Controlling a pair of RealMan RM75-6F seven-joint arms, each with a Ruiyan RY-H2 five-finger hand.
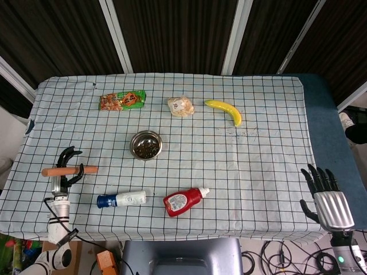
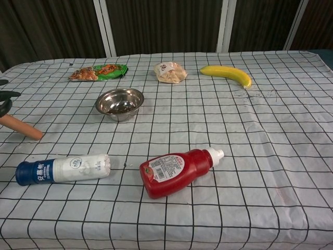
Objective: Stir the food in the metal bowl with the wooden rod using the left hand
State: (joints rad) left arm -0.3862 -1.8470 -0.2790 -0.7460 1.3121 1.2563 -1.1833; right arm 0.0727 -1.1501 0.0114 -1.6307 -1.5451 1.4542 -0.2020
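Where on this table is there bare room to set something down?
The widest free patch is the cloth right of the ketchup bottle and below the banana. A smaller one lies between the bowl and the banana. The left is crowded: the left hand, the rod and the white bottle.

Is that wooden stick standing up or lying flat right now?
Lying nearly flat. The wooden rod stretches sideways across the cloth, with the left hand around it; the chest view shows its tip on the cloth.
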